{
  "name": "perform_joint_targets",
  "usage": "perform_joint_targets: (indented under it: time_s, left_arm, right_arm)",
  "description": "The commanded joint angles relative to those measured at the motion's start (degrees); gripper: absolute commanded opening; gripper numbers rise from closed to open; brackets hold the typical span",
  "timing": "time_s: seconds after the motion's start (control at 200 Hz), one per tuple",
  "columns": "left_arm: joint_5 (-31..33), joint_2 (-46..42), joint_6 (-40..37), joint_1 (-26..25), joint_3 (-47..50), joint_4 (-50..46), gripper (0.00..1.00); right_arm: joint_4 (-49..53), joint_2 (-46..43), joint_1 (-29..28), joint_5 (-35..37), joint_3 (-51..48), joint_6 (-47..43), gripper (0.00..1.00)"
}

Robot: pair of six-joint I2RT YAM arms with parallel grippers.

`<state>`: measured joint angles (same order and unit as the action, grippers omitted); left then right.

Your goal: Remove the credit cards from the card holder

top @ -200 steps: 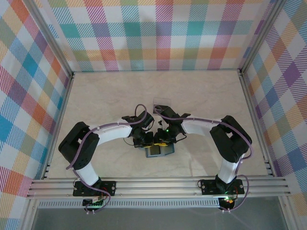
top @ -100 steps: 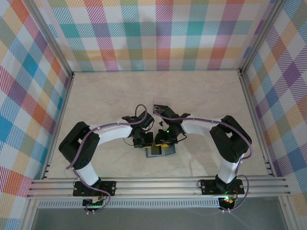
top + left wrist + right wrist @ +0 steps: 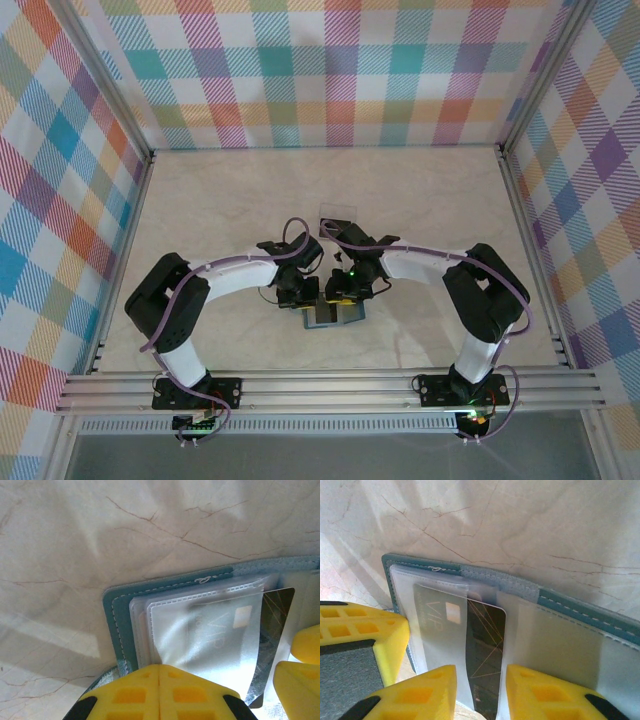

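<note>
The teal card holder lies open on the table between both grippers. A dark credit card with thin gold lines sticks halfway out of a clear sleeve; its other half shows hazily through the plastic. My right gripper is open, one fingertip on each side of the card's bare strip. My left gripper is shut, pinching the edge of the clear sleeve at the holder's teal border. The left gripper's yellow finger shows beside the holder, and the right gripper's fingers show at the card's dark end.
A small clear plastic tray sits on the marble-patterned table just beyond the grippers. Plaid walls close in the back and both sides. An aluminium rail runs along the near edge by the arm bases.
Hardly anything differs. Both grippers stay at the card holder, and the right arm's elbow has drifted slightly to the right.
</note>
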<state>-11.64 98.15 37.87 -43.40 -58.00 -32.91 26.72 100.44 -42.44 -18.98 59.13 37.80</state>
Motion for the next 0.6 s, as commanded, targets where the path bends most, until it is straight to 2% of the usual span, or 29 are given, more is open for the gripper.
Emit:
perform_joint_targets:
  time_s: [0.0,0.595]
  left_arm:
    - [3.4,2.3,-1.0,-0.7,0.5,-5.8,0.07]
    - [6.6,4.8,-1.3,-2.0,-0.8,-9.0,0.06]
  right_arm:
    - [-1.2,1.6,0.1,-2.0,-0.8,-1.1,0.29]
    - [-0.5,3.1,0.1,-1.3,-1.4,-1.3,0.29]
